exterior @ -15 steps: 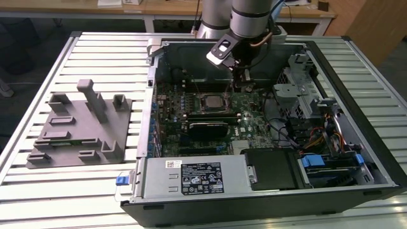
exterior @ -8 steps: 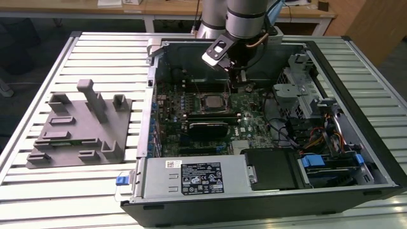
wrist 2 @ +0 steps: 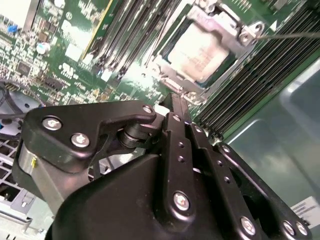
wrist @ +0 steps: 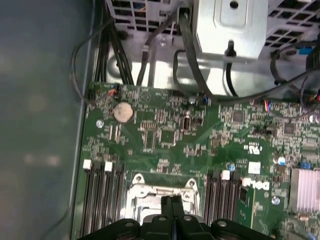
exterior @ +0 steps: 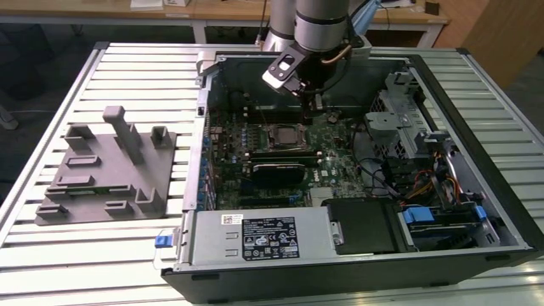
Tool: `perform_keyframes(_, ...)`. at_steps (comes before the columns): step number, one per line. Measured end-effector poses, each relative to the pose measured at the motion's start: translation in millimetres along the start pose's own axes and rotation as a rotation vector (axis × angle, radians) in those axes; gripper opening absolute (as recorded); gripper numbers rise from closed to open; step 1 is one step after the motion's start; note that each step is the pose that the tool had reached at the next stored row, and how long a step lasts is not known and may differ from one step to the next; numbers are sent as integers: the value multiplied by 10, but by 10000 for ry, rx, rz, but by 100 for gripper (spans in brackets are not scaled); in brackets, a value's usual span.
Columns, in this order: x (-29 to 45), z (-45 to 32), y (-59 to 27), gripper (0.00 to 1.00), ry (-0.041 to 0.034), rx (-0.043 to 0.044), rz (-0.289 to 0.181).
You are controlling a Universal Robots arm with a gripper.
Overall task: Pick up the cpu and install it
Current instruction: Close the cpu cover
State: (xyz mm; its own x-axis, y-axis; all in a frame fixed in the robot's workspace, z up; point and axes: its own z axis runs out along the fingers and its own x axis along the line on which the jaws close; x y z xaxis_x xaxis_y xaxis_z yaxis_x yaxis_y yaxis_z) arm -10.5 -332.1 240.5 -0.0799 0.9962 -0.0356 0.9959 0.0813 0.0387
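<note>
Second wrist view shows cpu (wrist 2: 200, 50) seated in socket (wrist 2: 227, 24).

The gripper (wrist: 172, 202) hangs over the motherboard (wrist: 165, 135) inside the computer case (exterior: 340, 284). Just below the jaws, the cpu (wrist 2: 200, 52) lies in the socket frame (wrist: 145, 192), with memory slots (wrist: 102, 195) on either side. Well away from the jaws, at the exterior view's left, the tray (exterior: 93, 191) lies on the table (exterior: 85, 261).

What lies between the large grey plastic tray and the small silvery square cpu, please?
In the exterior view, the slatted table, the computer case's metal wall and a strip of green motherboard.
</note>
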Motion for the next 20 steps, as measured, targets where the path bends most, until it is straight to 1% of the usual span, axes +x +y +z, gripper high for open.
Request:
perform_keyframes(7,13,4,-166,11,-2,1,-1)
perform_keyframes(14,10,8,-248,11,-1,1,0)
perform_keyframes(15,7,9,-251,11,0,9,-1)
perform_keyframes(18,1,14,-254,11,7,101,-6)
perform_keyframes(20,-4,27,-259,11,10,135,-11)
